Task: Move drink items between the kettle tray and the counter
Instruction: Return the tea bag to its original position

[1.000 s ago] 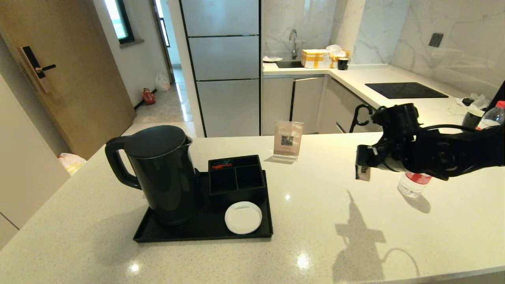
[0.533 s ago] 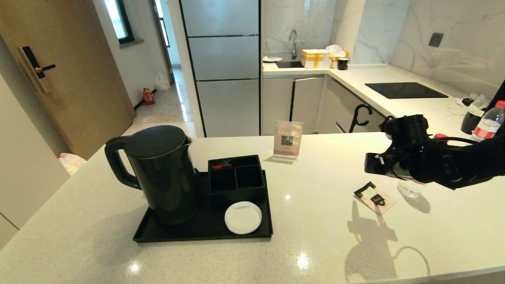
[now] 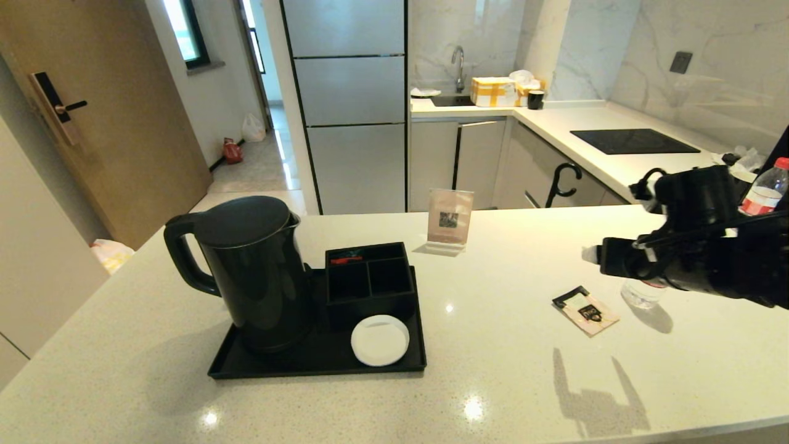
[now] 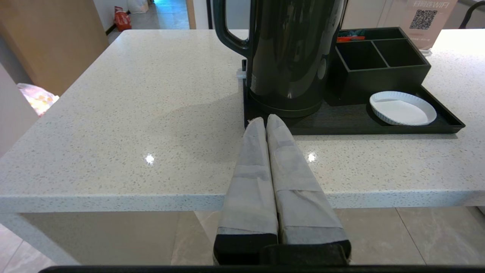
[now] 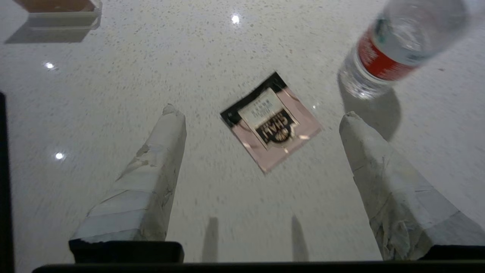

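From the head, the tea sachet (image 3: 585,310) is lying flat on the counter (image 3: 493,345), well right of the kettle tray (image 3: 320,364), near the water bottle (image 3: 641,293). The left gripper (image 4: 265,121) is pointing at the kettle (image 4: 291,57), fingers pressed together. The right gripper (image 5: 261,113) is hovering over the sachet, printed "CHALI", with fingers spread wide.

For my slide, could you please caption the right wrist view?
Open right gripper above a tea sachet lying flat on the counter, beside a water bottle.
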{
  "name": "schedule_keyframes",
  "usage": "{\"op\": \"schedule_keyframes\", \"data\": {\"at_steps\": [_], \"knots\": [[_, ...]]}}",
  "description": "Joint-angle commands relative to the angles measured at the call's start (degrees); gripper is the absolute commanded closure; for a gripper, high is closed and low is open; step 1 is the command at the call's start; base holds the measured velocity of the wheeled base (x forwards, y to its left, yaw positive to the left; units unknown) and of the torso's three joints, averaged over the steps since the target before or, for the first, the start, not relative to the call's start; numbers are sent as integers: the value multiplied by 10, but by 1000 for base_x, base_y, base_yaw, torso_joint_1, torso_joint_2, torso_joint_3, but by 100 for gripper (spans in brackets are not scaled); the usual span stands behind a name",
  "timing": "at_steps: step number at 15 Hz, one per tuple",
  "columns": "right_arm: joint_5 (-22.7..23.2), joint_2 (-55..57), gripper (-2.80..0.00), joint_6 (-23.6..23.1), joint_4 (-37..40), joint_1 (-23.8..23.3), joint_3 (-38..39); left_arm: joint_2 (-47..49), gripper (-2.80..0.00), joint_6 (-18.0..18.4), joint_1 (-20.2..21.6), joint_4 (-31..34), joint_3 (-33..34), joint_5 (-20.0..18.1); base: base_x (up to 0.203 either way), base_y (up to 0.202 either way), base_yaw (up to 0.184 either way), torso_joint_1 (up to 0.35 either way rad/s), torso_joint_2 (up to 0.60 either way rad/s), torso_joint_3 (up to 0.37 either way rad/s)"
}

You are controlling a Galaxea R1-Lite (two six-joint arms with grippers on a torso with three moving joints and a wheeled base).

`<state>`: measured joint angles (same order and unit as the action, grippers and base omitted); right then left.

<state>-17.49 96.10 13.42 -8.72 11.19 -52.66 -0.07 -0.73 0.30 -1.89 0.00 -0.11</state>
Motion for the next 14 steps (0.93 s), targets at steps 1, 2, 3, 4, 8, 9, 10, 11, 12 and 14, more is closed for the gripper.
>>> {"op": "schedule_keyframes", "data": {"at_steps": [1,2,3,4,8,9,10,11,12,14], "knots": [[7,-151,-280,1,40,1,32,1,0,-1,0,0,0,0,0,0,0,0,0,0],[15,-199,-27,1,71,2,45,1,0,-1,0,0,0,0,0,0,0,0,0,0],[29,-261,0,0,114,2,50,1,0,-1,0,0,0,0,0,0,0,0,0,0],[47,-327,0,0,165,2,50,1,0,-1,0,0,0,0,0,0,0,0,0,0],[148,-554,0,-9,422,-9,-8,1,0,0,0,0,0,0,0,0,0,0,0,0],[183,-595,0,-11,496,-26,-48,1,0,0,0,0,0,0,0,0,0,0,0,0],[211,-638,0,-12,575,-42,-110,1,0,-1,0,0,0,0,0,0,0,0,0,0],[232,-688,0,-16,650,-54,-163,1,0,-1,0,0,0,0,0,0,0,0,0,0],[246,-737,0,-18,711,-65,-195,1,0,-1,0,0,0,0,0,0,0,0,0,0],[232,-815,0,-21,768,-86,-221,1,0,-1,0,0,0,0,0,0,0,0,0,0]]}}
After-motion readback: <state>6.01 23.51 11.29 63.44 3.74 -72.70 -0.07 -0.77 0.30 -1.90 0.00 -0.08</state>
